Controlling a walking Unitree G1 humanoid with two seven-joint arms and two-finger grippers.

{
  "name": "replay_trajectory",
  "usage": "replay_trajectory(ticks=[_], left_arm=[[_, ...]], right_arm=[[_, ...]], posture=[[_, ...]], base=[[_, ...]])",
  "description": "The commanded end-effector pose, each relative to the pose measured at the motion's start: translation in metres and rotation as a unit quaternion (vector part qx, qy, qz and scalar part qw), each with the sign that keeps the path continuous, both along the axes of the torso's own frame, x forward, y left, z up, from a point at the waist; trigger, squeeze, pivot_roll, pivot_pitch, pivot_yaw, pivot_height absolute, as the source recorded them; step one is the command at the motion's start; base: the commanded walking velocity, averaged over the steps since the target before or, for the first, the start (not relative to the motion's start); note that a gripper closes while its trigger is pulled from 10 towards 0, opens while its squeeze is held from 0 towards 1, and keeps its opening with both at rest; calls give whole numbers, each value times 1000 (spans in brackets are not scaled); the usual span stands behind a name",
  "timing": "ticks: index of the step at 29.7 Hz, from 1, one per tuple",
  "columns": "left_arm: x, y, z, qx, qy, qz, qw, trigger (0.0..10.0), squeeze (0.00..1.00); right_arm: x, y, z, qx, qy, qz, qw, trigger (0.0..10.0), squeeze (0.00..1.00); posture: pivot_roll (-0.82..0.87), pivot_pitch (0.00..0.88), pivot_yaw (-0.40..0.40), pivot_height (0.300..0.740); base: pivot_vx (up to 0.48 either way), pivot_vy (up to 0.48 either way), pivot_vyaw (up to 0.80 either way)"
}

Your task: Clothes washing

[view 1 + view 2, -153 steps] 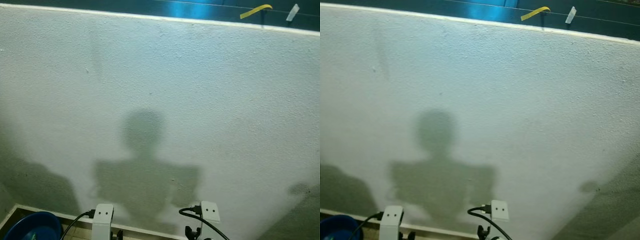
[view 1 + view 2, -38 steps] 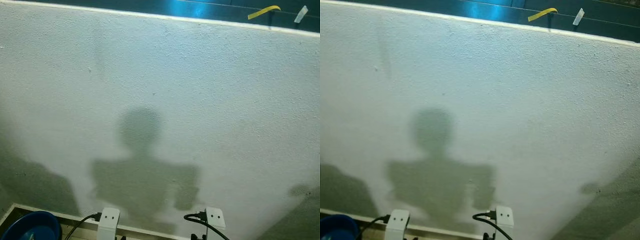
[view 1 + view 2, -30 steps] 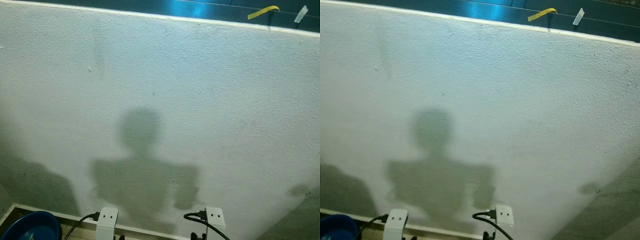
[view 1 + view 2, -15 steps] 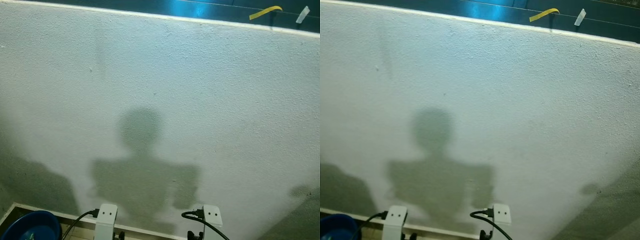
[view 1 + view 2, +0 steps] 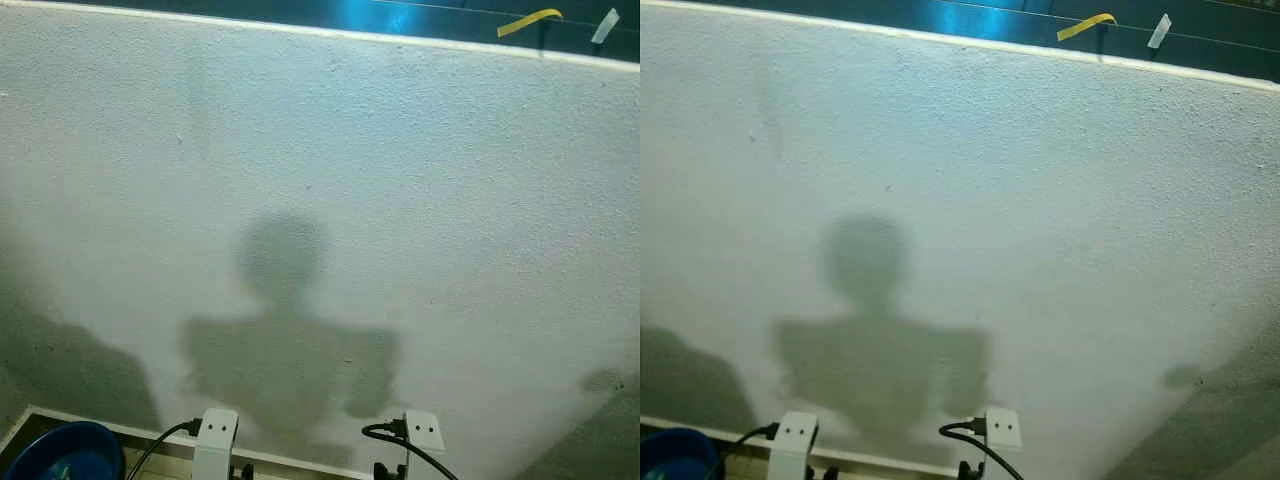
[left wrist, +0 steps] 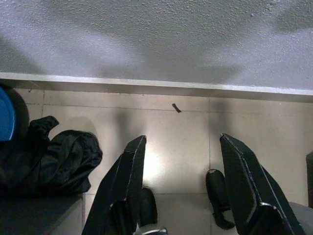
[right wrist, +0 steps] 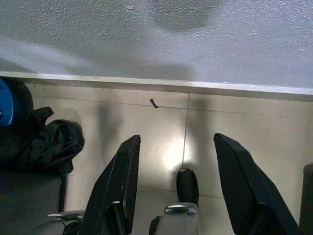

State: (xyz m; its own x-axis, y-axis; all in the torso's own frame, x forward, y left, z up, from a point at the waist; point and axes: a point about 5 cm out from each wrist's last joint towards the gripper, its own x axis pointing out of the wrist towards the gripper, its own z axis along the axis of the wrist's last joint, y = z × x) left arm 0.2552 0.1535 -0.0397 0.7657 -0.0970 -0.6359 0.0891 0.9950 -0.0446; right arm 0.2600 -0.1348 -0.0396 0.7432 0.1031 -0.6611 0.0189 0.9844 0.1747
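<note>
- A rough white plaster wall [image 5: 400, 180] fills most of what you see ahead, with the robot's own shadow [image 5: 285, 330] cast on it and a pale skirting strip along its foot.
- Above the wall's top edge, a yellow strip [image 5: 528, 20] and a small white tag [image 5: 604, 25] hang against a dark blue-green background.
- Your left end effector [image 6: 183, 169] points down at the beige tiled floor [image 6: 190, 122], its two black fingers spread wide apart with nothing between them.
- Your right end effector [image 7: 177, 166] hangs the same way, fingers spread and empty.
- The crumpled black garment [image 6: 46, 161] lies on the floor near the wall, to the robot's left, just beside a round blue plastic basin [image 5: 60, 455].
- You cannot tell whether garment and basin touch.
</note>
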Motion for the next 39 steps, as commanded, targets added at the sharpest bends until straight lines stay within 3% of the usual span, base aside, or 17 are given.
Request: replay_trajectory(ticks=[1,25,31,34,39], left_arm=[[-3,-2,-2,-3,5,-4,1000,10000,0],[-1,0,-1,-15,3,13,1000,10000,0],[0,8,1,-7,-10,38,999,10000,0],[1,12,2,-17,-10,53,998,10000,0],[-5,1,-4,7,8,-6,1000,10000,0]], right_arm=[[-4,0,-4,-4,9,2,1000,10000,0],[3,-1,3,-3,-8,0,1000,10000,0],[5,9,5,-21,-10,64,998,10000,0],[4,8,3,-17,-5,43,999,10000,0],[0,5,0,14,2,-3,1000,10000,0]], posture=[[-5,17,-13,740],[4,12,-42,740],[42,0,-73,740],[15,0,-48,740],[28,0,-47,740]], base=[[0,0,0],[0,0,0],[0,0,0],[0,0,0],[0,0,0]])
